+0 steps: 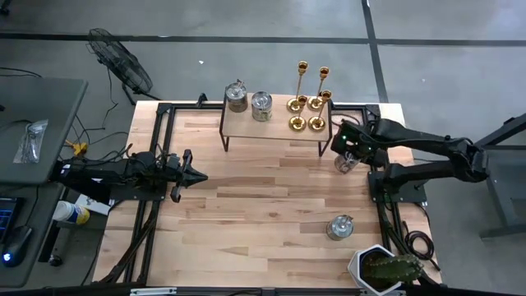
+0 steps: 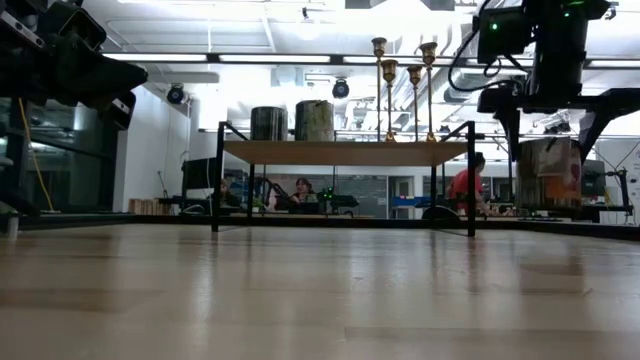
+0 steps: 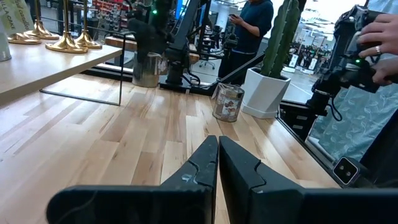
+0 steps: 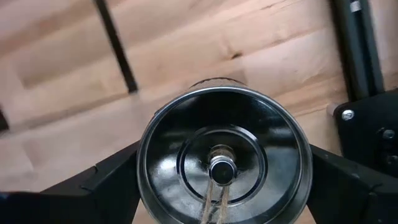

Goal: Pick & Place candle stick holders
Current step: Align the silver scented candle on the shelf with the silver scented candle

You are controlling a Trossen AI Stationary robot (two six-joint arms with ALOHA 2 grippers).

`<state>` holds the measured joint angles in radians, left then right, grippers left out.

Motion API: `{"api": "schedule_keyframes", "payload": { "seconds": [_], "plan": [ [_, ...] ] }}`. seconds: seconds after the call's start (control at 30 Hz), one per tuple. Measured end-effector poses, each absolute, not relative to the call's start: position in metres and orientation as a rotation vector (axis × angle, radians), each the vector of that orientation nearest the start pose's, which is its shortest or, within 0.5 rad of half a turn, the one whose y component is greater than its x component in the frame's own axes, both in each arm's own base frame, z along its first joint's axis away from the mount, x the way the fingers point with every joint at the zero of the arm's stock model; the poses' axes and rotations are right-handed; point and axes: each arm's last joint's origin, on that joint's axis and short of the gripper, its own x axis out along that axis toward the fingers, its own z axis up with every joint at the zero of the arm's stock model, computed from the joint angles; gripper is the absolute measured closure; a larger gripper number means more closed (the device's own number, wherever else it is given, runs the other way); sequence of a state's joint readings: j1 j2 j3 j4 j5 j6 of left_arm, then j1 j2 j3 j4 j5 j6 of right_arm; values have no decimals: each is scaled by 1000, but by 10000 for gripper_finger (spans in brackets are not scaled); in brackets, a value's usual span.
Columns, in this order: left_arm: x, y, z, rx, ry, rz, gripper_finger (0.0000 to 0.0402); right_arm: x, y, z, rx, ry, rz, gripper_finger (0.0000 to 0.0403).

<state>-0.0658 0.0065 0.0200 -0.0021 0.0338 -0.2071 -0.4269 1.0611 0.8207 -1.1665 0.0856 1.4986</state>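
Note:
Four gold candle stick holders [image 1: 308, 105] stand by their round bases on the right end of a small wooden shelf [image 1: 275, 125] at the table's far side. They also show in the low view [image 2: 404, 92] and the left wrist view [image 3: 62, 37]. My right gripper [image 1: 347, 154] is just right of the shelf, shut on a silver-grey lidded jar [image 4: 222, 155], away from the holders. My left gripper [image 1: 200, 177] is shut and empty at the table's left, its fingers [image 3: 217, 155] pointing toward the right edge. My right gripper pinches the jar's round wall [image 4: 144, 168] between its two fingers, one on each opposite side, just below the lid. The fingers come from above, pointing down. The jar [image 2: 548, 172] hangs upright and clear of the table.
Two more silver jars [image 1: 249, 102] stand on the shelf's left half. Another jar [image 1: 339, 227] stands on the table at the near right, and a cactus in a white pot [image 1: 383, 267] sits at the near right corner. A person's hand [image 3: 378, 34] shows beyond the table.

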Motion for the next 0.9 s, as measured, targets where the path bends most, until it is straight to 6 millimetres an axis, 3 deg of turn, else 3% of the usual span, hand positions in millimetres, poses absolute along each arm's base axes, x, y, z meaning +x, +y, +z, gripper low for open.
{"api": "schedule_keyframes", "payload": {
  "seconds": [0.9],
  "plan": [
    [97,-7,170,-207,-1,-100,389,191,1,231,1154,996,-916,57]
  ]
}}
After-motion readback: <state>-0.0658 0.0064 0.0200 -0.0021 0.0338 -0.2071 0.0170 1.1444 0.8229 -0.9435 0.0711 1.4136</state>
